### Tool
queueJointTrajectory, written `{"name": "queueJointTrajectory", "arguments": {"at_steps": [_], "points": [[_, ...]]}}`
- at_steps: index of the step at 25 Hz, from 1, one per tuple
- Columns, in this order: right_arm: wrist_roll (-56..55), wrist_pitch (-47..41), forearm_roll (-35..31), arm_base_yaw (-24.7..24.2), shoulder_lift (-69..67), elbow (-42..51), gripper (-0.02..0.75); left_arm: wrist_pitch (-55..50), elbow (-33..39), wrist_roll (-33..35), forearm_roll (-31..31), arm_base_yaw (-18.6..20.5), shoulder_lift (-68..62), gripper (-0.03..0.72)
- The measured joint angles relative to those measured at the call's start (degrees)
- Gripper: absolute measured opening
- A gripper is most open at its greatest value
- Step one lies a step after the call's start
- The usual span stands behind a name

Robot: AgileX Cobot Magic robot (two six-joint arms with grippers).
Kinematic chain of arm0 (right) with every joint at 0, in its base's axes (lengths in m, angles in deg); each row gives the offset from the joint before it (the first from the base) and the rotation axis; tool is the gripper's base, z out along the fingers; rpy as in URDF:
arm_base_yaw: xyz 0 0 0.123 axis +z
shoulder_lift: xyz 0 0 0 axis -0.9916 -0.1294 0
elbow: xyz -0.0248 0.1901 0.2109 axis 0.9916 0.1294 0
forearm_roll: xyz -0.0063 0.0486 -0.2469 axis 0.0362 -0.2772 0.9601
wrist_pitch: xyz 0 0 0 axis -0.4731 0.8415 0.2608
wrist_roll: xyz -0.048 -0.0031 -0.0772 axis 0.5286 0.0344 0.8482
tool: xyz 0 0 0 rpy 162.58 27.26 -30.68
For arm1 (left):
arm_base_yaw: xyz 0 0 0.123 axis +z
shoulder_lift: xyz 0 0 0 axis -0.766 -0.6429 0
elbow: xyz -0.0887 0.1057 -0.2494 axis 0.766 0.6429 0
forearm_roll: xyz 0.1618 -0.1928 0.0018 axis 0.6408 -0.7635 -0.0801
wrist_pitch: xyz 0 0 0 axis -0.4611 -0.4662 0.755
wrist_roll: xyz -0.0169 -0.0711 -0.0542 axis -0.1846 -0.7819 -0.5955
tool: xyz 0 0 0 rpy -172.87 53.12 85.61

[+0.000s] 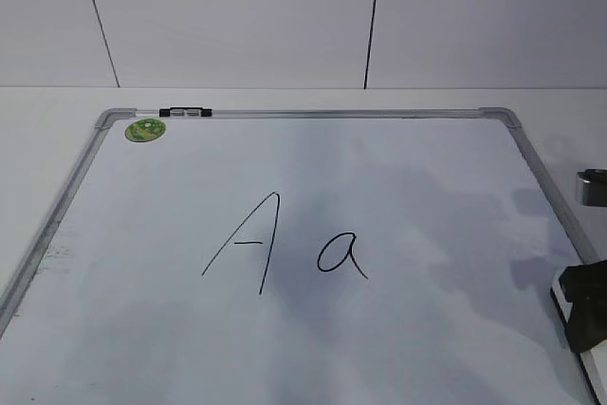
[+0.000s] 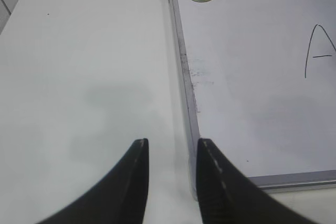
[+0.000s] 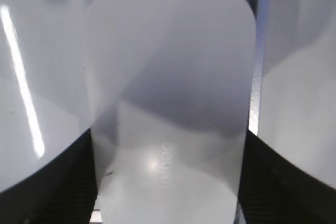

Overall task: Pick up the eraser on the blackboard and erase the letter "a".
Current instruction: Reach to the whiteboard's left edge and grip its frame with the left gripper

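Note:
The eraser (image 3: 168, 103), a white rounded block, fills the right wrist view. My right gripper (image 3: 168, 140) is shut on it, one dark finger (image 3: 68, 182) pressed against each long side. In the exterior view that gripper (image 1: 583, 305) sits at the far right edge over the blackboard's right frame, with a white strip of eraser (image 1: 561, 303) showing beside it. The blackboard (image 1: 427, 168) lies flat, and the letter "a" (image 1: 341, 255) is written near its middle, left of the gripper. My left gripper (image 2: 173, 142) is open and empty above the table, beside the board's left frame (image 2: 184, 77).
A tall capital "A" (image 1: 248, 244) stands just left of the small letter. A green sticker (image 1: 145, 129) and a black clip (image 1: 186, 112) sit at the board's far left corner. A silvery part (image 1: 593, 187) shows at the right edge. White table (image 2: 79, 77) lies left of the board.

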Motion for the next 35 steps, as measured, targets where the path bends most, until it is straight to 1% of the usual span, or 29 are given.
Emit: {"name": "queueJointTrajectory", "arguments": {"at_steps": [10, 16, 18, 24, 30, 35], "points": [[0.0, -2.22, -0.71, 0.0, 0.15, -1.82, 0.568, 0.0, 0.0, 0.0, 0.0, 0.0, 0.0, 0.235], [0.0, -4.02, -1.14, 0.14, 3.39, -3.3, 0.568, 0.0, 0.0, 0.0, 0.0, 0.0, 0.0, 0.235], [0.0, -5.05, -1.14, 1.1, 4.55, -4.19, 0.568, 0.0, 0.0, 0.0, 0.0, 0.0, 0.0, 0.235], [0.0, -9.19, -0.02, 6.47, 6.91, -8.18, 0.568, 0.0, 0.0, 0.0, 0.0, 0.0, 0.0, 0.235], [0.0, -12.45, 0.45, 7.37, 8.52, -11.59, 0.568, 0.0, 0.0, 0.0, 0.0, 0.0, 0.0, 0.235], [0.0, -14.64, 0.9, 10.12, 8.61, -11.84, 0.568, 0.0, 0.0, 0.0, 0.0, 0.0, 0.0, 0.235]]}}
